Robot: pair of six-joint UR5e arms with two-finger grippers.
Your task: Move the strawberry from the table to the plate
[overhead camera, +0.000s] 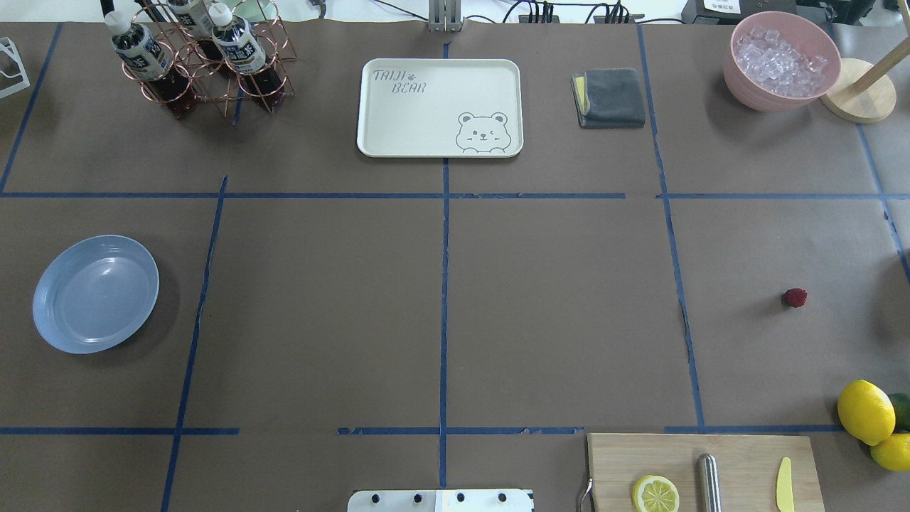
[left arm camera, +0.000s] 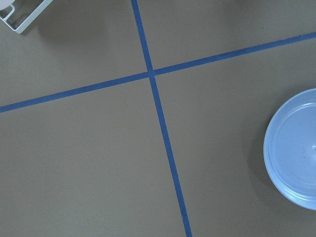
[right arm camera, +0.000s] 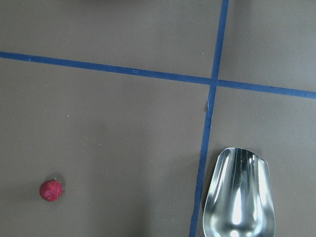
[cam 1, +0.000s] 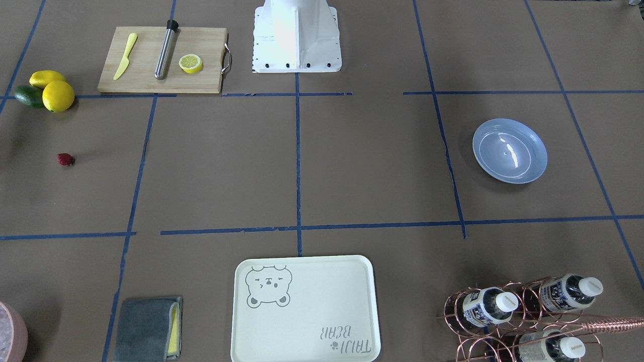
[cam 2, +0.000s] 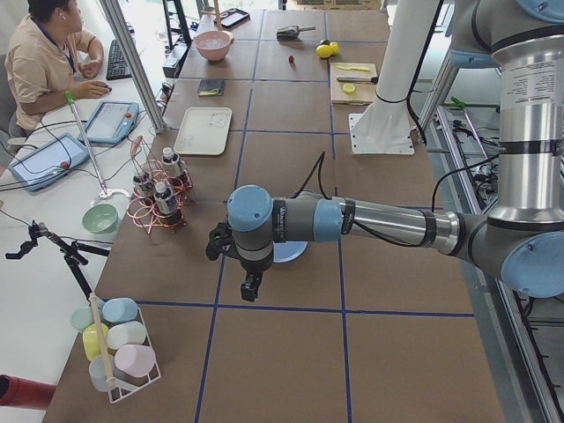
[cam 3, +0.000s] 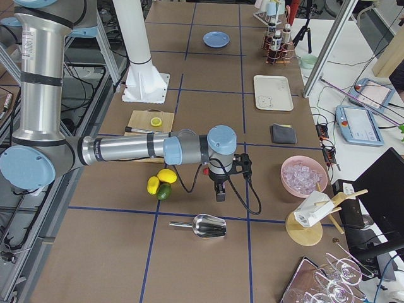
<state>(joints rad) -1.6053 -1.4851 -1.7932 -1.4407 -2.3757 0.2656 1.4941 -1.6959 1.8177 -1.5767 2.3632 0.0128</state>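
The strawberry (cam 1: 65, 159) (overhead camera: 795, 297) (right arm camera: 51, 190), tiny and dark red, lies alone on the brown table (overhead camera: 554, 306), on the robot's right side. The light blue plate (cam 1: 509, 150) (overhead camera: 95, 293) (left arm camera: 296, 148) sits bare far across on the robot's left side. My right gripper (cam 3: 219, 192) hangs above the table near the lemons, showing only in the exterior right view; I cannot tell if it is open or shut. My left gripper (cam 2: 249, 286) hovers beside the plate, seen only in the exterior left view, state also unclear.
A cutting board (overhead camera: 700, 469) holds a lemon half, a steel rod and a yellow knife. Lemons (overhead camera: 866, 411) lie nearby, and a metal scoop (right arm camera: 237, 197) close to the strawberry. Bear tray (overhead camera: 441, 107), grey cloth (overhead camera: 610, 97), bottle rack (overhead camera: 202, 60) and ice bowl (overhead camera: 780, 60) line the far edge.
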